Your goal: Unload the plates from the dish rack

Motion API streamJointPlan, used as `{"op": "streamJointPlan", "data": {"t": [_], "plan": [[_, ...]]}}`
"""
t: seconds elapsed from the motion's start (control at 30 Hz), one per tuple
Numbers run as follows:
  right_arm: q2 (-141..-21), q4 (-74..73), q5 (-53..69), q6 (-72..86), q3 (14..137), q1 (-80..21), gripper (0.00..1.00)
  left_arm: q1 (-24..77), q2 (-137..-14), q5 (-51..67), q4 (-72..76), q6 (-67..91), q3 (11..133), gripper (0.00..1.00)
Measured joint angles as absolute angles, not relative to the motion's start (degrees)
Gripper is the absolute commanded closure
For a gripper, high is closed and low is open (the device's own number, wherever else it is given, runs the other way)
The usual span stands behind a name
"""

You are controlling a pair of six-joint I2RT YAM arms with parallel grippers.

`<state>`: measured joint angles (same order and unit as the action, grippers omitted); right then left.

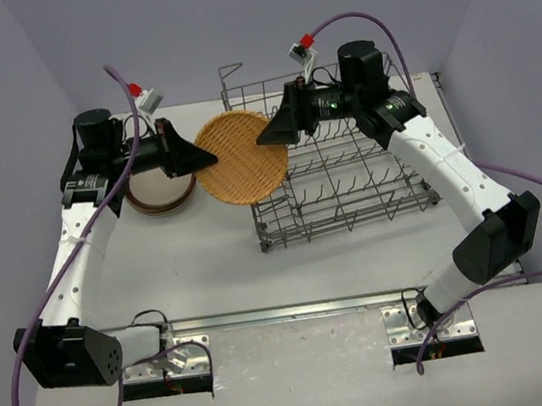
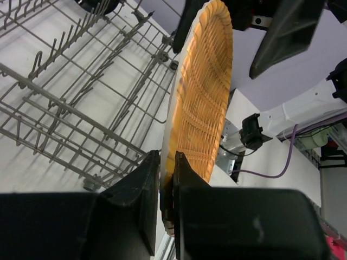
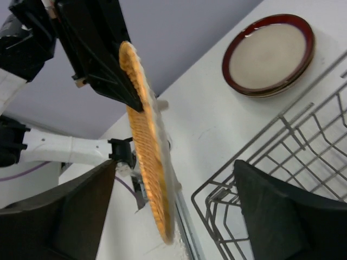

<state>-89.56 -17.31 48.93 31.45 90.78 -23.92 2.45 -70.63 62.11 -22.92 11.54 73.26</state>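
The orange-tan woven-pattern plate [image 1: 240,157] hangs on edge in the air just left of the dish rack [image 1: 341,163]. My left gripper [image 1: 206,160] is shut on its left rim; the left wrist view shows both fingers pinching the plate [image 2: 203,92]. My right gripper [image 1: 267,135] is open at the plate's right rim; in the right wrist view its jaws stand wide apart on either side of the plate [image 3: 143,157] without touching it. I see no plates among the tines of the grey wire rack. A stack of plates [image 1: 160,190] with a cream and dark brown one on top lies on the table at the left.
The rack's raised corner loop [image 1: 230,70] stands at the back left of the rack. Purple cables trail from both arms. The stack [image 3: 268,54] also shows in the right wrist view, at the upper right. Greyish-purple walls close in the table on three sides.
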Motion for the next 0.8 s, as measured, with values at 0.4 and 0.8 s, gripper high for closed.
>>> {"op": "streamJointPlan", "data": {"t": [0.4, 0.8], "plan": [[-88.0, -23.0, 39.2, 29.8, 88.5, -12.7, 0.01, -23.5, -91.5, 56.4, -25.7, 13.6, 75.7, 1.00], [-85.9, -24.3, 39.4, 29.9, 86.5, -10.6, 0.01, -25.8, -105.4, 49.1, -29.1, 12.9, 81.8, 1.00]]}}
